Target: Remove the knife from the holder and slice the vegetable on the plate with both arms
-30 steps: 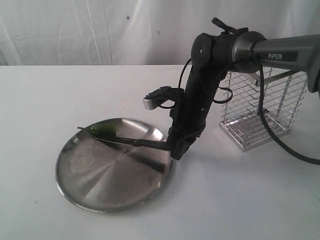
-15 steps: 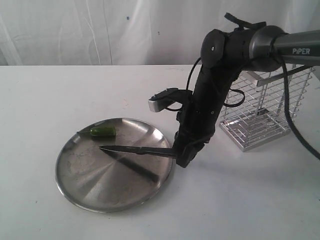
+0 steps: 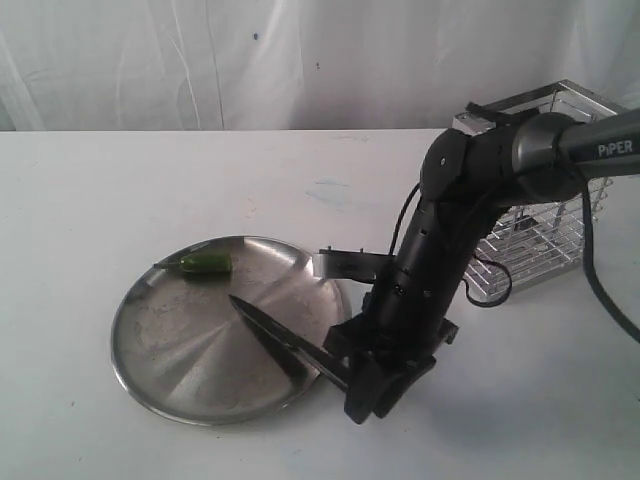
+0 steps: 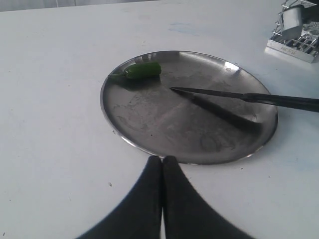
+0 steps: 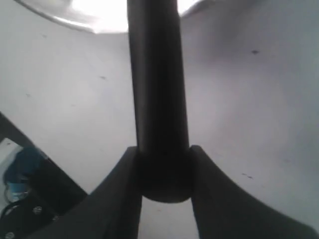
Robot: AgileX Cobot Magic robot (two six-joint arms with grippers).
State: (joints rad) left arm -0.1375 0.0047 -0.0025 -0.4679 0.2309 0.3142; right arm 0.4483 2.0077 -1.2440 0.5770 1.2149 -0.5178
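Note:
The knife (image 3: pixel 285 340) is held by its round handle (image 5: pixel 158 99) in my right gripper (image 3: pixel 362 388), which is shut on it at the plate's front right edge. Its dark blade slants over the steel plate (image 3: pixel 160 350), with the tip near the plate's middle and apart from the vegetable. The green vegetable (image 3: pixel 205 263) lies at the plate's far rim. In the left wrist view the vegetable (image 4: pixel 142 70), the knife (image 4: pixel 239 96) and the plate (image 4: pixel 149 124) all show. My left gripper (image 4: pixel 162 160) is shut and empty just outside the plate's rim. It does not show in the exterior view.
The chrome wire holder (image 3: pixel 545 235) stands at the back right, partly behind the right arm, and shows as the holder (image 4: pixel 294 42) in the left wrist view. A white table (image 3: pixel 120 180) runs to a pale curtain at the back.
The right arm has swung down and toward the front. The knife left the vegetable and its tip now points over the plate's middle. The holder is less covered by the arm.

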